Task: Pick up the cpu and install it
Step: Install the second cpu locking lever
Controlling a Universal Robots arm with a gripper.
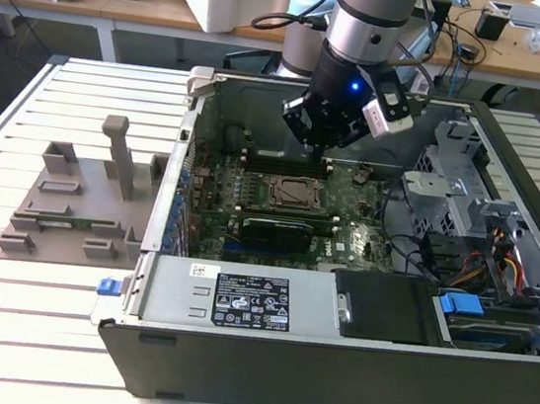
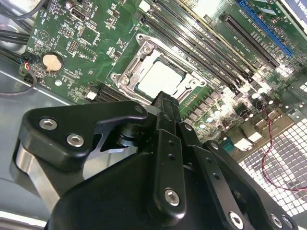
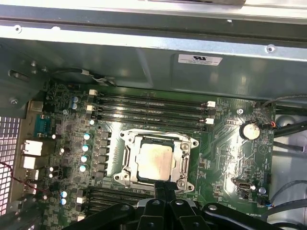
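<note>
Large dark grey open computer case lies on its side on the white slatted metal table, interior facing up. Grey plastic fixture with upright posts sits on the table just beside the case, on the exterior view's left. Inside the case, a green motherboard covers the floor; a black and silver power supply block with a white label runs along the near wall, and a metal drive cage with blue tabs is on the exterior view's right.

The silver-and-black robot arm comes down into the case from above. Black gripper hangs just above the board, near the socket, not touching it in any view. In both wrist views the two fingers are pressed together with nothing between them.

Square silver metal socket frame sits mid-board beside the black memory slots. The flat pale silver square cpu lies seated flat inside that frame, also visible in the second wrist view, directly past the fingertips. Round coin cell battery sits on the board, well apart from the socket.
</note>
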